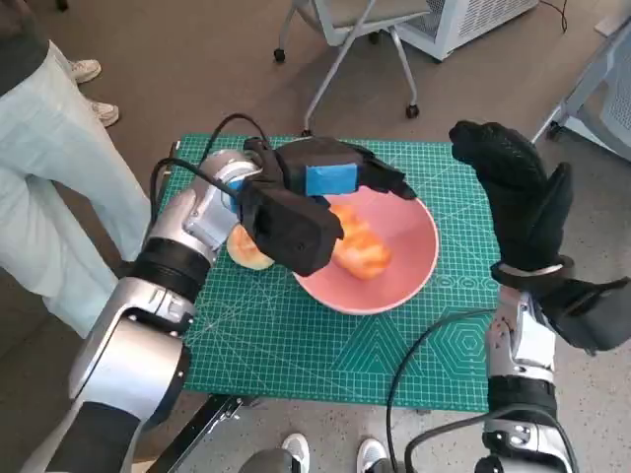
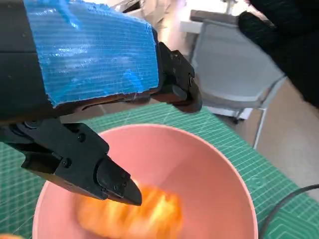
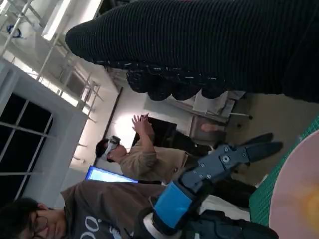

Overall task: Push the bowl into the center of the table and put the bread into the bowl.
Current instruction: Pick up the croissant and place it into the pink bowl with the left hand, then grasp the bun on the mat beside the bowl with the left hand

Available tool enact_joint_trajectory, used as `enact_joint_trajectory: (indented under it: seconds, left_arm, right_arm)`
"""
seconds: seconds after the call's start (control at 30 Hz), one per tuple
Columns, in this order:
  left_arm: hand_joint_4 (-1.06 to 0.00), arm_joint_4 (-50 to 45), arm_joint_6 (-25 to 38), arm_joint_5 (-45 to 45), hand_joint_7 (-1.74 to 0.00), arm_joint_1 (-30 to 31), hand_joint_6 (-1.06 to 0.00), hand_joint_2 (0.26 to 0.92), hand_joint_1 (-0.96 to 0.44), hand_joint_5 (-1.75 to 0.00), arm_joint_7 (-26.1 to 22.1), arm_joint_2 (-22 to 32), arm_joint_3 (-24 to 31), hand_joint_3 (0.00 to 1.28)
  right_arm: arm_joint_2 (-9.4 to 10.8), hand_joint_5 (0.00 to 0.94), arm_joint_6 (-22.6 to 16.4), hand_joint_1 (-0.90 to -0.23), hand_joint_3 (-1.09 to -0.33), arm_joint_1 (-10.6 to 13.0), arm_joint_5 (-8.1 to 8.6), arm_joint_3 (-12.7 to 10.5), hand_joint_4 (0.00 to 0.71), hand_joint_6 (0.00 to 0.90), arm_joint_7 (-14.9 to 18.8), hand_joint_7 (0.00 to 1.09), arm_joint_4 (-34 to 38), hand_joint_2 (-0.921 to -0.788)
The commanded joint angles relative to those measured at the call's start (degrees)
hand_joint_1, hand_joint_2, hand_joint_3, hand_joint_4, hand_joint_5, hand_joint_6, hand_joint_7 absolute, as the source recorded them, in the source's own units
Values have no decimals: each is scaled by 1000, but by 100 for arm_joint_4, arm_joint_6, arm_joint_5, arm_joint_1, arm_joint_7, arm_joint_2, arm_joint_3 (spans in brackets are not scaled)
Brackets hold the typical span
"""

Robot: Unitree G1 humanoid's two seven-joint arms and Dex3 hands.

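Head view: green cutting mat (image 1: 296, 345) covers the small table, grey-brown floor around it. Chair (image 1: 345, 30) on casters beyond the far edge, a person's pale trousers (image 1: 59, 168) at the left, white shoes (image 1: 296, 451) at the near edge. Pink bowl (image 1: 409, 256) sits about mid-mat, slightly toward the right. One bread (image 1: 363, 251) lies inside it. A second, paler roll (image 1: 248, 248) sits on the mat just beside the bowl's left rim. Left hand (image 1: 315, 202) hangs over the bowl's left part, fingers spread, nothing in it – the bread lies below, apart from the fingers. Right hand (image 1: 513, 187) is raised off the table at the right, fingers upright, holding nothing.

Left wrist view: bowl (image 2: 219, 169) under the hand (image 2: 89, 64); bread (image 2: 144, 214) blurred on the bowl's bottom, near one black fingertip (image 2: 127, 191) – contact cannot be told. Mat (image 2: 279, 179) and a grey chair (image 2: 239, 69) behind.

Right wrist view: glove (image 3: 209, 45) across the picture, left hand (image 3: 214, 167) open beyond it, bowl rim (image 3: 294, 194) at the edge. Two people (image 3: 134, 154) in the room, windows (image 3: 25, 129) behind.
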Motion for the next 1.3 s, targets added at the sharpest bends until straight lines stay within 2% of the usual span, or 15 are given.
enact_joint_trajectory:
  seconds: [0.03,0.33,0.6,0.9,1.23,1.3]
  left_arm:
    - [-104,-222,52,-99,-59,127,-268,818,-161,0,-101,192,96,3]
    - [-87,-654,-158,-592,-39,365,-262,815,-164,-1,-448,610,473,0]
    - [-101,-1425,-68,-1164,-35,800,-277,804,-110,-5,-865,1171,928,0]
    - [-115,-1679,257,-1159,-34,1241,-290,801,-84,-6,-681,1718,1233,1]
    - [-109,-1794,427,-1168,-25,1417,-286,804,-91,-1,-667,1843,1307,2]
    - [-111,-1708,379,-1054,-25,1600,-286,803,-105,-2,-476,1968,1327,2]
  right_arm:
    - [56,3,24,-652,-714,67,-23,11,207,95,-83,488,90,-921]
    - [104,2,25,-667,-711,29,-31,45,205,92,-101,478,129,-921]
    - [102,0,18,-662,-697,66,50,42,199,87,-9,468,113,-921]
    - [70,0,44,-662,-694,28,129,6,199,95,102,465,207,-921]
    - [78,0,60,-660,-693,17,157,-2,199,105,142,461,213,-921]
    - [75,0,89,-660,-693,-10,151,8,198,105,147,460,226,-921]
